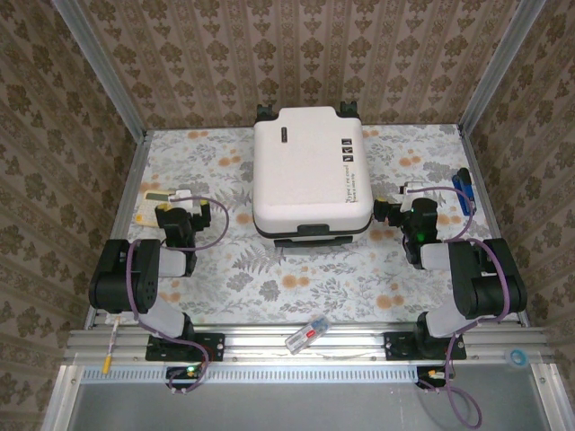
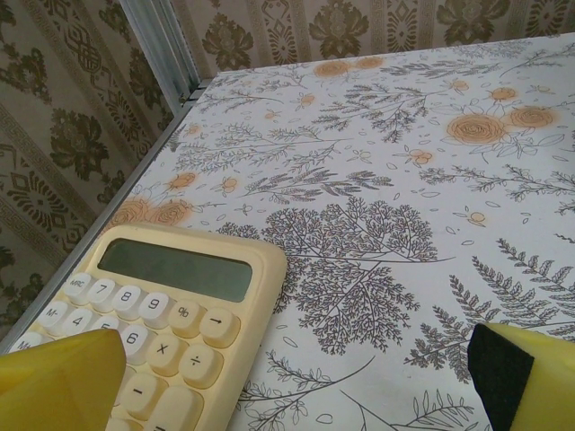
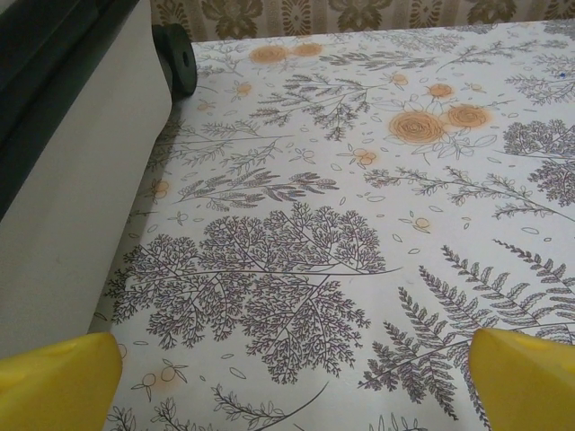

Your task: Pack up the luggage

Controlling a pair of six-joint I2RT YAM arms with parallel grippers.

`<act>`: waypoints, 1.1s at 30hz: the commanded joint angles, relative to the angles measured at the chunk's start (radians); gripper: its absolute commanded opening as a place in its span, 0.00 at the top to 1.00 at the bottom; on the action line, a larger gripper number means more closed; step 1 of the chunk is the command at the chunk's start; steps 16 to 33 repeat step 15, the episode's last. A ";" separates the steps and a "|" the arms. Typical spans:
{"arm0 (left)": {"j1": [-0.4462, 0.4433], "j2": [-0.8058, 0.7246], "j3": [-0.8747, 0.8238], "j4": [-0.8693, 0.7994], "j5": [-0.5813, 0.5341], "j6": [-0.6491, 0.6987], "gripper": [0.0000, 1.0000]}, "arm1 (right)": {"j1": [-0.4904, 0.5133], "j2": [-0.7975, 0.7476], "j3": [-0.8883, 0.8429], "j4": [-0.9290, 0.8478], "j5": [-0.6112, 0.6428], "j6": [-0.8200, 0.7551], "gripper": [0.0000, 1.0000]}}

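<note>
Luggage (image 1: 310, 171) lies shut on the surface (image 1: 269, 278) toward 12 o'clock, long axis running 12 to 6, and we see it at 3 o'clock from our left tool (image 1: 184, 206) and 9 o'clock from the nearer right tool (image 1: 402, 205), both wide open and empty.

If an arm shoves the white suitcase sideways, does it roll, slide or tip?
Probably slides, not rolls: the luggage lies flat on its broad side, casters at its far end. Tipping unlikely: low and wide. Smooth hard shell looks slippery.
</note>
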 commanded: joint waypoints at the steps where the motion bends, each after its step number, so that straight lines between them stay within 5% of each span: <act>1: -0.006 -0.006 0.015 -0.005 -0.010 0.011 0.00 | 0.001 0.002 -0.004 0.037 0.025 -0.018 0.00; 33: -0.007 -0.004 0.015 -0.006 -0.011 0.012 0.00 | 0.001 0.002 -0.002 0.034 0.024 -0.019 0.00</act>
